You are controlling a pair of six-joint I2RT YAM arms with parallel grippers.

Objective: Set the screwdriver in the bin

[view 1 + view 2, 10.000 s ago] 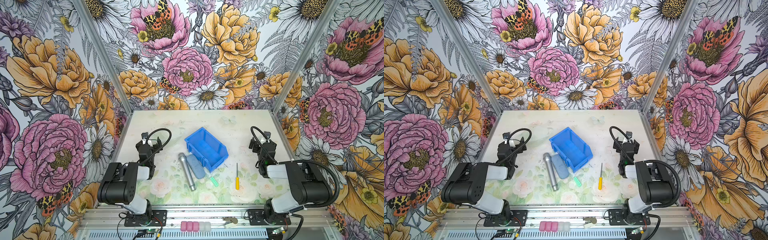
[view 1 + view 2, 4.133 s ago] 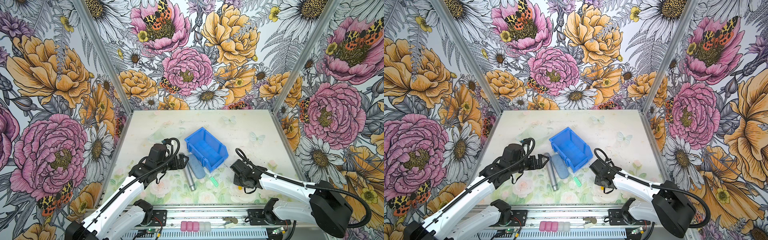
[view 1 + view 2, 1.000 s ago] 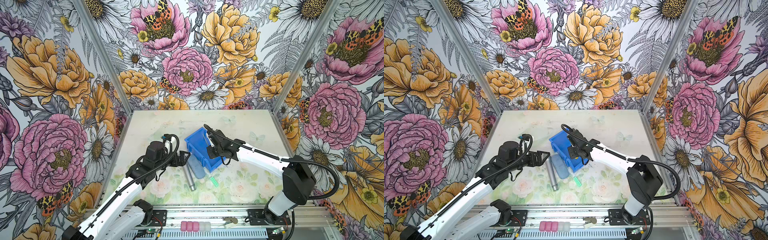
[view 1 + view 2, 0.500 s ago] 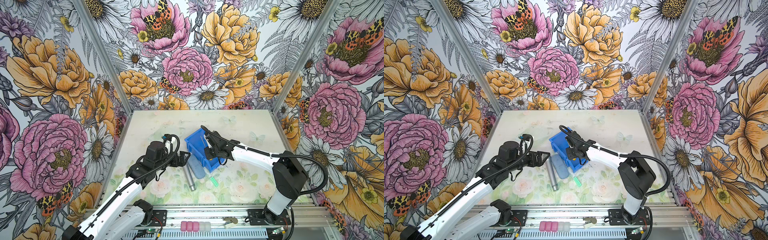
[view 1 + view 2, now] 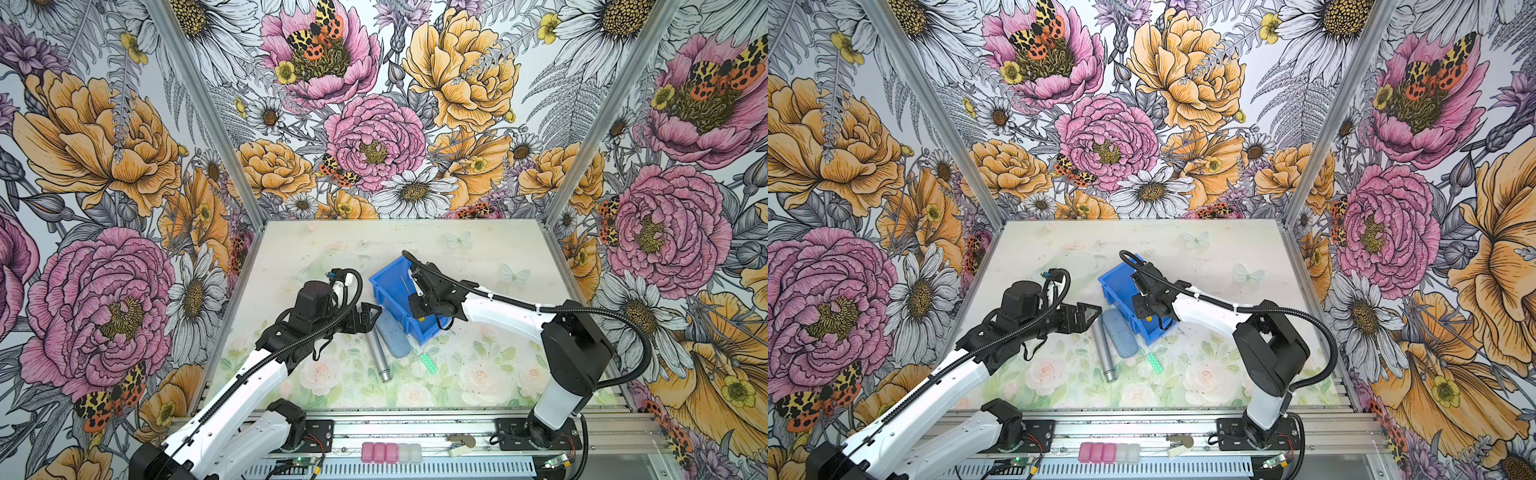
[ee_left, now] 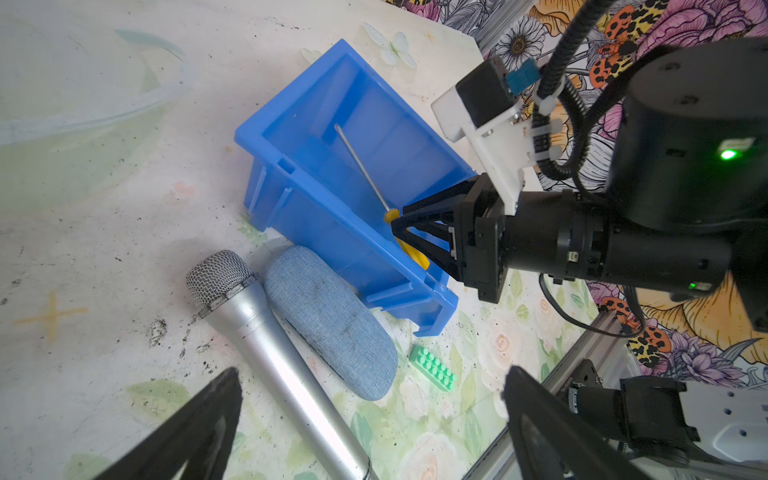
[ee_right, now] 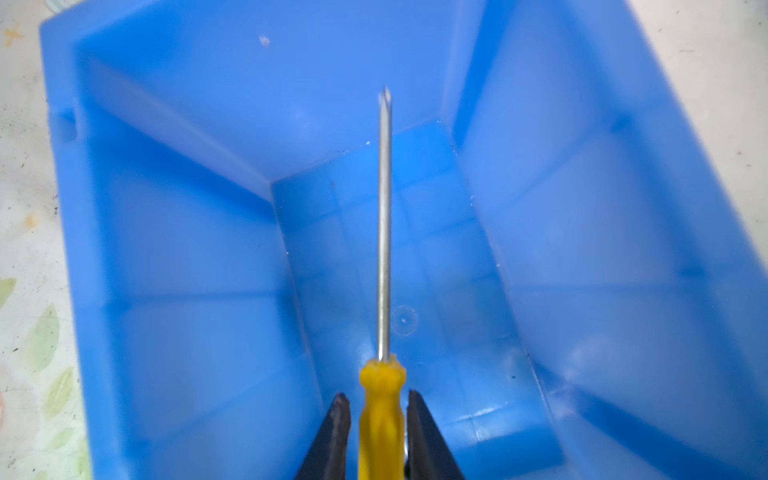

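Yellow plastic fills the gap of your right tool (image 7: 379, 402): the handle of the screwdriver (image 7: 384, 270) lies between its two dark fingers (image 7: 332, 432). They stand narrow, only a little wider than the handle. A thin strip of blue shows between the handle and one finger, so the fingers look just parted rather than pressed tight. You cannot tell from these views whether either one touches the plastic.

The thin metal shaft points straight away from the tool, out over the inside of the bin (image 7: 187, 232), with blue walls on every side of it. You cannot tell whether the tip touches the bin. The left wrist view shows the shaft reaching across the inside of the bin, with the handle close to one long wall, at the tool's fingertips.

In both top views your right tool hangs over the near end of the bin, which stands about the middle of the table (image 5: 478, 257).

Outside the bin, along its long wall, lies a grey-blue pad (image 6: 328, 320), close against it. Just beside the pad lies a silver microphone (image 6: 270, 345), mesh head toward the far side. A small green studded strip (image 6: 432, 368) lies near the bin's near corner.

Your left tool (image 5: 370, 319) hovers by the microphone's head, fingers spread wide, with nothing between them.
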